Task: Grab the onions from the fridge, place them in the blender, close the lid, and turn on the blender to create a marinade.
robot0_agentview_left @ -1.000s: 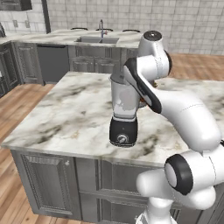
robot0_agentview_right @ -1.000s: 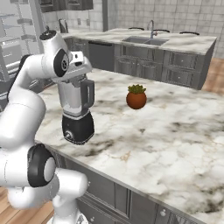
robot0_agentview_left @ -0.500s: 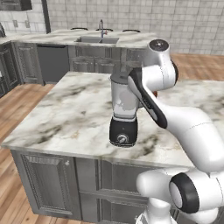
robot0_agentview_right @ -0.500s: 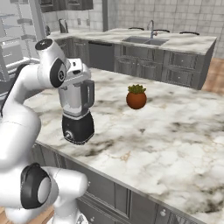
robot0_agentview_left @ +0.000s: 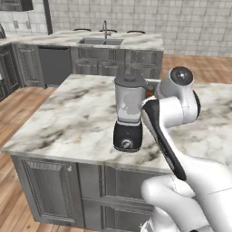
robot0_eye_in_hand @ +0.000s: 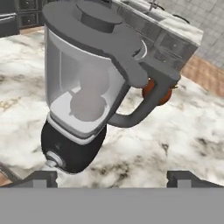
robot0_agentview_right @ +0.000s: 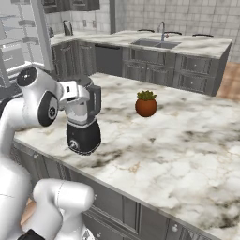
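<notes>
Two pale round shapes, which I take to be the onions (robot0_eye_in_hand: 89, 98), sit inside the translucent grey jug of the blender (robot0_agentview_left: 128, 115), and the flat dark grey lid (robot0_eye_in_hand: 94, 24) is already on its mouth. Over the last second the white arm has swung its upper joints from above the blender back toward the arm's own base, so the wrist now sits just beside the jug and the hand camera looks down at it on a slant. The blender itself has not shifted on the marble surface (robot0_agentview_left: 77, 118). The gripper (robot0_eye_in_hand: 112, 178) hovers with its jaws spread wide and empty, the two dark tips well apart at the bottom of the hand view, touching nothing.

Judging from this, loading and closing are done, and what remains is the silver dial (robot0_agentview_left: 126, 144) low on the black rounded base, facing the front edge; the hand would probably need to drop lower to reach it.

Beyond the blender stands a small orange-brown pot with a green plant (robot0_agentview_right: 146, 104). Farther back, a grey-cabinet counter carries a sink with a tap (robot0_agentview_right: 161, 42), under a tiled wall, and wooden floor runs between.
</notes>
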You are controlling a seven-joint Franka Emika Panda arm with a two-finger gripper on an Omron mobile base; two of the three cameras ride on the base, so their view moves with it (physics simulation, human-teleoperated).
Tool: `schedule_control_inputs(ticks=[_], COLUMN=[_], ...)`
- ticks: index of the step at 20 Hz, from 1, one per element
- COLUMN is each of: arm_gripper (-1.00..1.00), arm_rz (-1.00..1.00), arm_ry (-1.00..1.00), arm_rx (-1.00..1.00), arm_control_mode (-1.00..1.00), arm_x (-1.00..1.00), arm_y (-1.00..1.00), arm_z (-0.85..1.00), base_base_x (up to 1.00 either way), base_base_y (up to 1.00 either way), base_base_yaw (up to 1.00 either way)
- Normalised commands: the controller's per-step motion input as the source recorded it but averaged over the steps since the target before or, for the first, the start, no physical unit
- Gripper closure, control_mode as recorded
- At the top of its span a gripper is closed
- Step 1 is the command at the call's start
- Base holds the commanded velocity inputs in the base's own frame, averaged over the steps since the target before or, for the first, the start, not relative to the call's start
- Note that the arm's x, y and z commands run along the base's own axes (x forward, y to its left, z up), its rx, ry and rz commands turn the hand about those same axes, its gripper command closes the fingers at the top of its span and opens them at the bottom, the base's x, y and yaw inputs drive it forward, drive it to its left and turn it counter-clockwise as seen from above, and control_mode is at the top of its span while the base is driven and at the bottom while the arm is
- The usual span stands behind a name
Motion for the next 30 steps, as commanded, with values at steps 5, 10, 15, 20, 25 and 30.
schedule_control_inputs(ticks=[5,10,15,20,25,30], arm_gripper=[-1.00,-1.00,-1.00,-1.00,-1.00,-1.00], arm_rz=[-0.04,-0.02,-0.09,-0.15,-0.20,-0.24], arm_ry=[-0.10,0.00,0.14,0.19,0.11,0.00], arm_rx=[0.00,-0.01,0.00,0.02,0.02,0.06], arm_control_mode=[-1.00,-1.00,-1.00,-1.00,-1.00,-1.00], arm_x=[-0.28,-0.04,-0.06,-0.01,0.00,0.00], arm_y=[0.19,0.50,0.32,0.14,0.08,0.05], arm_z=[-0.38,0.00,-0.03,-0.21,-0.26,-0.28], base_base_x=[0.00,0.00,0.00,0.00,0.00,0.00], base_base_y=[0.00,0.00,0.00,0.00,0.00,0.00], base_base_yaw=[0.00,0.00,0.00,0.00,0.00,0.00])
